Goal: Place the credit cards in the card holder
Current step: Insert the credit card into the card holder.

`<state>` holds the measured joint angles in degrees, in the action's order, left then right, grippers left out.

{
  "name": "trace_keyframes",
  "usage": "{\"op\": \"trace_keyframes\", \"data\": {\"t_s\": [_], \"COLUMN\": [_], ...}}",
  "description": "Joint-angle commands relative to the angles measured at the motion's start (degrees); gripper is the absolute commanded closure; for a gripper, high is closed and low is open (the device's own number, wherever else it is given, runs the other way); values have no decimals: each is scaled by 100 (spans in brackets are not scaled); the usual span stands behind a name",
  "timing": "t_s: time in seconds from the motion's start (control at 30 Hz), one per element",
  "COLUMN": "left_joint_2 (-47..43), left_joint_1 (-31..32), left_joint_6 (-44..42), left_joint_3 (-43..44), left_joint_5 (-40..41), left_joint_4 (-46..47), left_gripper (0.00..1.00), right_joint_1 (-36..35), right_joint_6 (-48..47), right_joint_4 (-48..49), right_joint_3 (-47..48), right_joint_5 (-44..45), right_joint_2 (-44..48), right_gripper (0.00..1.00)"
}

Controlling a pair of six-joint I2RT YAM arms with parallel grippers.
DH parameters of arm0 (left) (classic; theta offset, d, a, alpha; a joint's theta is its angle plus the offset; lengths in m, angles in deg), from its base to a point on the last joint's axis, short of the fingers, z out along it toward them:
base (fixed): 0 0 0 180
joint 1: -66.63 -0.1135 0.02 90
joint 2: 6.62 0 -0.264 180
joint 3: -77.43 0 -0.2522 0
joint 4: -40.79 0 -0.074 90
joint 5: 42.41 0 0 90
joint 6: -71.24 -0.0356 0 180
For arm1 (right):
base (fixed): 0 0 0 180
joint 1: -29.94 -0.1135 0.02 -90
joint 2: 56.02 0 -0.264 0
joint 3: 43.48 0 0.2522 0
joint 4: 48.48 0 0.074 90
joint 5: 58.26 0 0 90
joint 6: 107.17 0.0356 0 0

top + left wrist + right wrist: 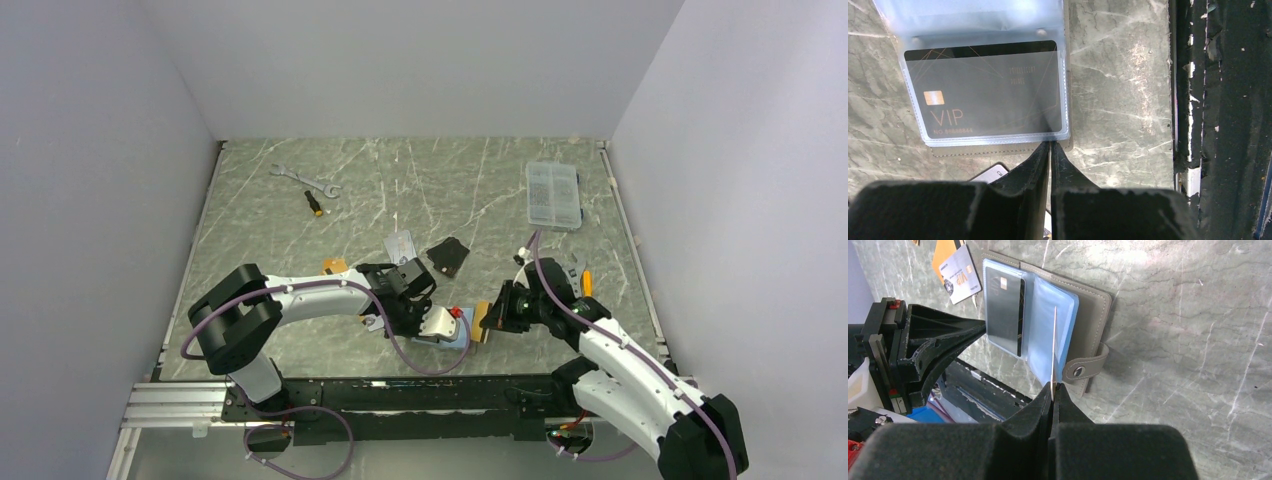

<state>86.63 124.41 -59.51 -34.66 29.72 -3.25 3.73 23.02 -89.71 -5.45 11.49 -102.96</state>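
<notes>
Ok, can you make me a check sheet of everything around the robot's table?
Surface: green-grey marbled table top, white scratches.
Job's things: grey-taupe booklet card holder lies open; dark VIP card in its pale blue sleeve; silver-grey card and orange card loose beside it.
Clutter: silver wrench, small black-yellow tool, clear compartment box, small pile of black cards.
Grippers: left gripper shut, tips at the holder's edge; right gripper shut on a thin card held edge-on over the sleeves.
Cables: purple cables hang in loops.
Surroundings: plain pale walls on three sides.
</notes>
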Motion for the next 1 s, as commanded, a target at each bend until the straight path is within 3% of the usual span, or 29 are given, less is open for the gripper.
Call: {"op": "trace_keyframes", "data": {"t_s": [0.0, 0.6, 0.97], "left_joint_2": [-165, -174, -177], "left_joint_1": [19, 18, 18], "left_joint_6": [-90, -110, -126], "left_joint_3": [166, 159, 188], "left_joint_5": [-47, -105, -122], "left_joint_4": [-72, -131, -186], "left_gripper": [89, 91, 92], "right_joint_1": [-80, -270, -1036], "right_joint_6": [138, 282, 589], "right_joint_4": [348, 516, 987], "right_joint_3": [-69, 28, 233], "right_joint_5": [-109, -184, 78], "right_joint_2": [-14, -5, -538], "right_gripper": [100, 100, 100]}}
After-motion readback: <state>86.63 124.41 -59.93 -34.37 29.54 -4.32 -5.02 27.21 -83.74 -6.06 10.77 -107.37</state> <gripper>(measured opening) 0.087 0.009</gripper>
